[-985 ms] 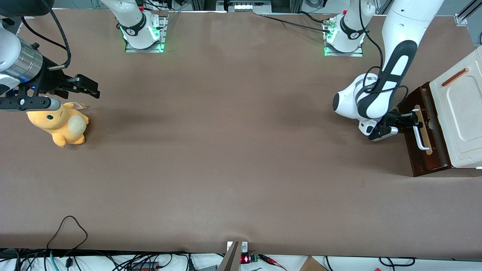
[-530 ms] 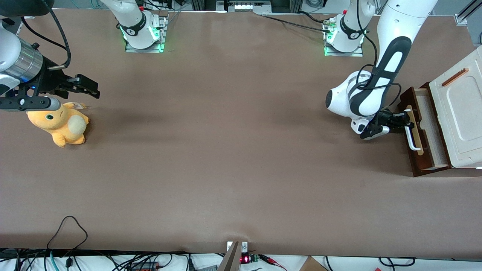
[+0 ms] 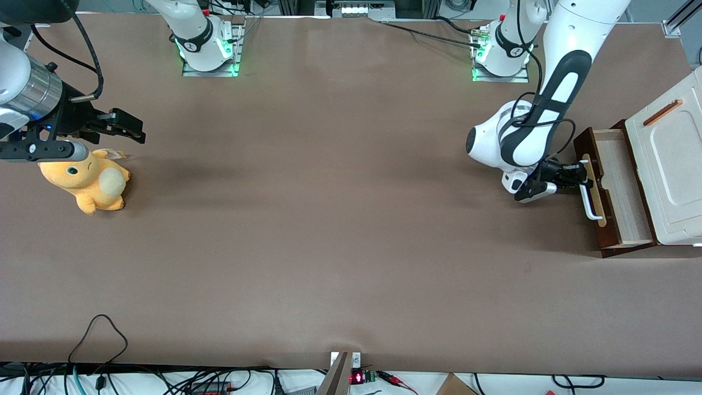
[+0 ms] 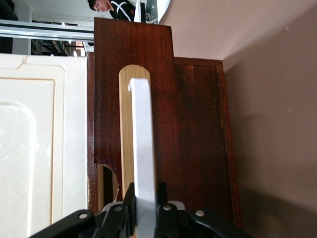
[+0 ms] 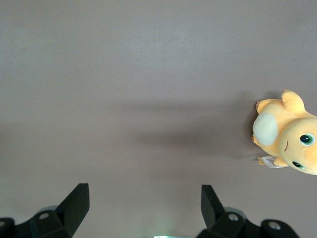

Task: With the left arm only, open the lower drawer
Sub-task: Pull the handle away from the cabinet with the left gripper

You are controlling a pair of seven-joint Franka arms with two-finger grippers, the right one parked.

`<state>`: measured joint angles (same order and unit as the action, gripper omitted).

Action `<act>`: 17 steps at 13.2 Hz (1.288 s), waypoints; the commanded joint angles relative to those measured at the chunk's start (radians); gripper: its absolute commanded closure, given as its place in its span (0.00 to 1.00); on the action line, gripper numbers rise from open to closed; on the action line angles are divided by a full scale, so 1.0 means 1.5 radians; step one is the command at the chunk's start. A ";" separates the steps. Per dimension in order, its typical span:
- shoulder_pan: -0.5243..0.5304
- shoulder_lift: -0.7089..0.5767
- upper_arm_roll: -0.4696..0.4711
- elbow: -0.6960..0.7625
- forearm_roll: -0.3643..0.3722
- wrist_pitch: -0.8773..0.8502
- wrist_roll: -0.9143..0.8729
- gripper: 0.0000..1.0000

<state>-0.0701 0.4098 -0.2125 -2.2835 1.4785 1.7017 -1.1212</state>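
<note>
One drawer is pulled out in the front view: the lower drawer, dark reddish-brown with a pale inside, sticks out from under the cream-white cabinet top at the working arm's end of the desk. One white bar handle sits on a pale wood strip on the drawer's front. One copper strip lies on the cabinet top. The left arm bends down in front of the drawer, and its gripper is at the end of the handle farther from the camera, touching the bar. One loose black cable hangs along this arm. One yellow plush toy lies toward the parked arm's end of the desk, well apart from the drawer. Two arm bases with green lights stand at the desk edge farthest from the camera. I can read no brand or writing on any of these things.

In the left wrist view, one handle runs along the wood strip of the lower drawer, and the gripper is clamped on the bar, with one black finger on each side pressing it. The cabinet top is just beside the drawer.

In the right wrist view, the one plush toy lies on the bare desk, with a small white tag under it; its print is too small to read.
</note>
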 commanded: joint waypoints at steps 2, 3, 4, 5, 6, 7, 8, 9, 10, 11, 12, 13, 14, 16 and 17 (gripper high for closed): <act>-0.019 -0.013 -0.012 0.011 -0.001 0.014 0.056 0.99; -0.019 -0.013 -0.012 0.011 -0.002 0.015 0.056 0.97; -0.019 -0.013 -0.012 0.011 -0.002 0.015 0.057 0.94; -0.019 -0.013 -0.013 0.011 -0.005 0.015 0.056 0.89; -0.019 -0.015 -0.012 0.011 -0.010 0.014 0.056 0.57; -0.019 -0.023 -0.012 0.010 -0.011 0.014 0.057 0.06; -0.018 -0.031 -0.012 0.010 -0.016 0.015 0.057 0.01; -0.019 -0.036 -0.014 0.011 -0.037 0.015 0.056 0.00; -0.018 -0.043 -0.024 0.013 -0.071 0.016 0.056 0.00; -0.018 -0.052 -0.038 0.029 -0.106 0.016 0.051 0.00; -0.018 -0.070 -0.046 0.043 -0.152 0.016 0.055 0.00; -0.017 -0.092 -0.051 0.066 -0.206 0.020 0.058 0.00; -0.017 -0.111 -0.056 0.084 -0.252 0.024 0.061 0.00; -0.017 -0.146 -0.064 0.137 -0.368 0.025 0.111 0.00; -0.018 -0.164 -0.063 0.176 -0.439 0.024 0.152 0.00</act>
<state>-0.0951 0.2249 -0.3100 -2.0969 0.9704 1.7324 -1.0011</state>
